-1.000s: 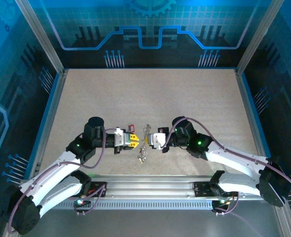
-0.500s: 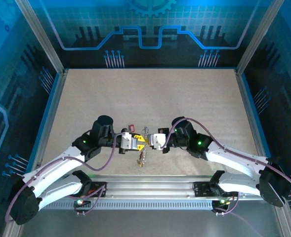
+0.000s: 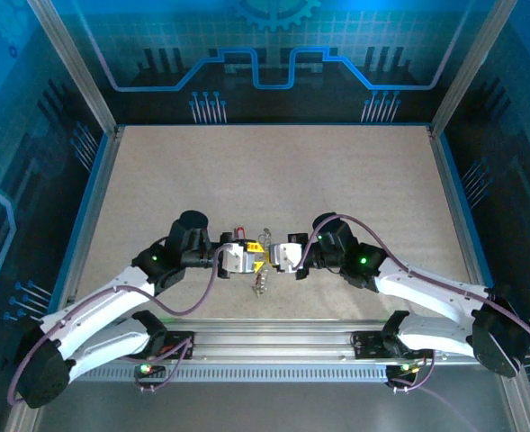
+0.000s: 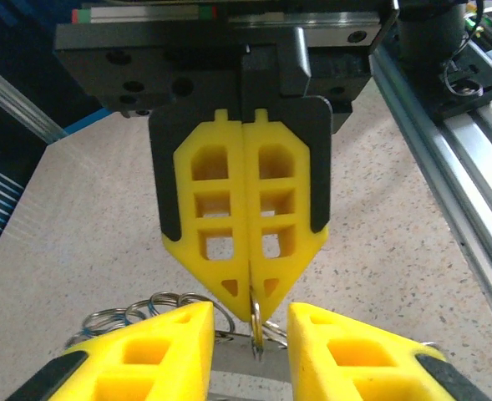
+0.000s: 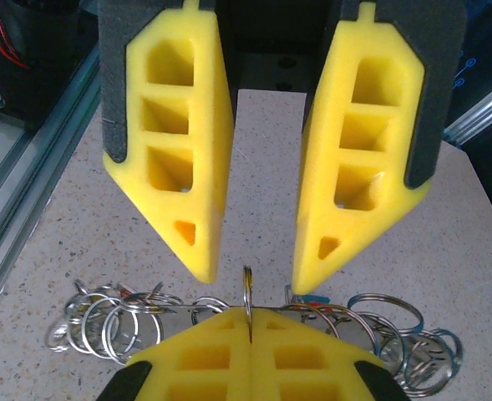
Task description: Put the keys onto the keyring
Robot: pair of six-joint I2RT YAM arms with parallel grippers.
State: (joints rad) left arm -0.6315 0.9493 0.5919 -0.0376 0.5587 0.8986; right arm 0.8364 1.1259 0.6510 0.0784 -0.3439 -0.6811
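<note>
Your left tool (image 3: pixel 254 260) has swung in to face the right tool (image 3: pixel 281 256), jaws apart either side of the keyring (image 5: pixel 247 290), which the right tool clamps upright at its tips. You seem mid-handover; next, close squarely on that thin ring.

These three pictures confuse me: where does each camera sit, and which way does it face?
Top external: above, behind the arms, looking down on the table; both arms show, left end effector facing right end effector.
Left wrist: on the left arm, facing the shut right end effector; own open fingers below.
Right wrist: on the right arm, facing the open left end effector; own shut fingers below.
Shared: both wrist views show the pinched keyring.
</note>
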